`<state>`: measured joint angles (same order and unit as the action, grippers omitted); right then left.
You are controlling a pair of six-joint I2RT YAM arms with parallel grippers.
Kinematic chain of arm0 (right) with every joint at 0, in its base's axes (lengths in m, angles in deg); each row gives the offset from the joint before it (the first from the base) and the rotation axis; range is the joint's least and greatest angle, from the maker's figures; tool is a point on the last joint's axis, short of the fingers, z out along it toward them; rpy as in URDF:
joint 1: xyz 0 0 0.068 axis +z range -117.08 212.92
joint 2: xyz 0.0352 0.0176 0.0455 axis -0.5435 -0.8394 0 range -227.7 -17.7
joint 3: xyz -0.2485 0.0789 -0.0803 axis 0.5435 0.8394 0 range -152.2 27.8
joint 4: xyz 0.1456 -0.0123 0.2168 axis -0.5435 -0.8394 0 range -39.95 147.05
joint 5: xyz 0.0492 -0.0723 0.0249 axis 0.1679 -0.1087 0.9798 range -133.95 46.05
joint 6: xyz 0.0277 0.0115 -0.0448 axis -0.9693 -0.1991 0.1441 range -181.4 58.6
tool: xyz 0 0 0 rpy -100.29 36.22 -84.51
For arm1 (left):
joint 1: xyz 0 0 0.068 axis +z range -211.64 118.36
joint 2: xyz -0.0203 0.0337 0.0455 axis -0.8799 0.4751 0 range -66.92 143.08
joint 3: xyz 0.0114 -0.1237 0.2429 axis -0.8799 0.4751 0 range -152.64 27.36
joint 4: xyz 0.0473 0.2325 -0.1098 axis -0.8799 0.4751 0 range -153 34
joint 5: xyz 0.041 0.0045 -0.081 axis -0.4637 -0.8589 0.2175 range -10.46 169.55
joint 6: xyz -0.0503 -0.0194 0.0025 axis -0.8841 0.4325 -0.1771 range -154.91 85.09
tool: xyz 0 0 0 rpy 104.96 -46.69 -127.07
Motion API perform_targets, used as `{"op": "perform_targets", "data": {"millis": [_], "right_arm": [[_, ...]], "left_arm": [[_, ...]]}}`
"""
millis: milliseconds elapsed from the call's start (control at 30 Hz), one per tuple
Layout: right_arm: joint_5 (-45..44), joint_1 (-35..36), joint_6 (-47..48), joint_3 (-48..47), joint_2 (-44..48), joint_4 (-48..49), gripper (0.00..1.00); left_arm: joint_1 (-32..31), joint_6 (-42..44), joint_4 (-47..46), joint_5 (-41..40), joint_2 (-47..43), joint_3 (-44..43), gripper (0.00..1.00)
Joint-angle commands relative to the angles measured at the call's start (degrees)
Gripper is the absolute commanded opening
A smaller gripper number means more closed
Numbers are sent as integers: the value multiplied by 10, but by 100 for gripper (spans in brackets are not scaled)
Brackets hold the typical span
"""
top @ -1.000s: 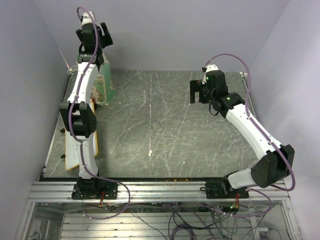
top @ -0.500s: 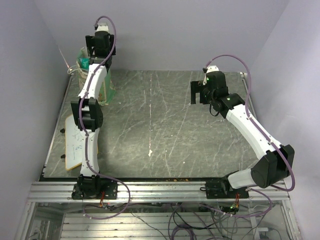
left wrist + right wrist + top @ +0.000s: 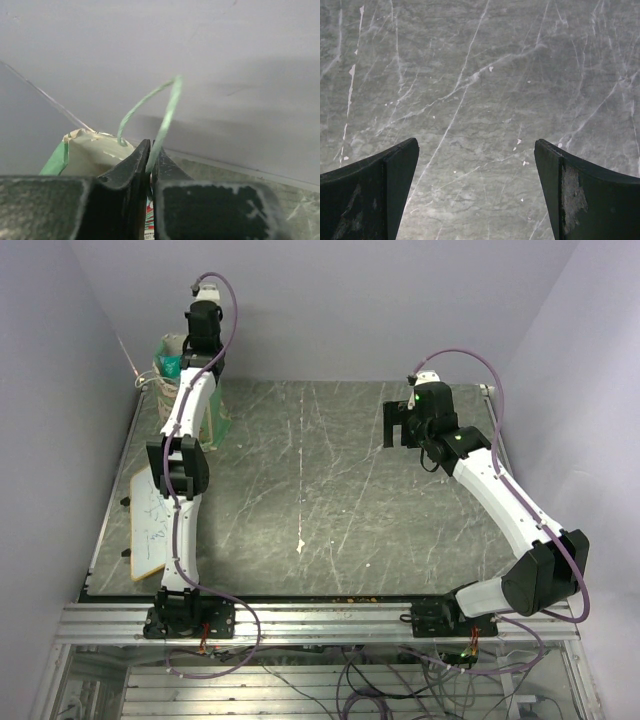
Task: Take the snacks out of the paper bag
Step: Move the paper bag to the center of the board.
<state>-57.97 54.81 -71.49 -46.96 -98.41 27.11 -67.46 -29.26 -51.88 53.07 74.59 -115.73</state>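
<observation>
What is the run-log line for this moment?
left gripper: shut on string handle of paper bag | right gripper: open over table | snacks: in bag, none out

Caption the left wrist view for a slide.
Left gripper pinching the thin string handle of the paper bag.

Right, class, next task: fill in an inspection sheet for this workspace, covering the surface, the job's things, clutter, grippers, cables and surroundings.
Surface: grey marbled table, scratched, with a few pale specks.
Job's things: paper bag standing in the far left corner; teal packet showing at its mouth; no packets seen out on the table.
Clutter: whiteboard lying flat at the near left.
Grippers: left gripper shut on the bag's string handle; right gripper open above bare table, holding nothing.
Cables: purple cable along each arm; loose wires below the front rail.
Surroundings: plain lilac walls.
</observation>
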Motion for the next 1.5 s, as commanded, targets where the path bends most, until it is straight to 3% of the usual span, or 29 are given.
{"op": "perform_targets", "data": {"millis": [0, 200, 567, 733, 1167, 1467], "right_arm": [[0, -4, -1, -6, 1, 5, 100], [16, -4, -1, -13, -2, 4, 100], [41, -4, -1, -11, -2, 6, 100], [50, -4, -5, -13, 0, 5, 100], [97, -4, -36, -15, 11, -28, 100], [165, -4, -84, -40, -7, -68, 100]], "left_arm": [[4, -22, -37, 58, -29, -11, 10], [20, -138, -51, 162, -78, 19, 7], [12, -249, -52, 263, -134, 76, 7], [-16, -265, -8, 307, -149, 85, 7], [-83, -263, 80, 351, -262, 210, 7], [-124, -352, 155, 418, -362, 299, 7]]}}
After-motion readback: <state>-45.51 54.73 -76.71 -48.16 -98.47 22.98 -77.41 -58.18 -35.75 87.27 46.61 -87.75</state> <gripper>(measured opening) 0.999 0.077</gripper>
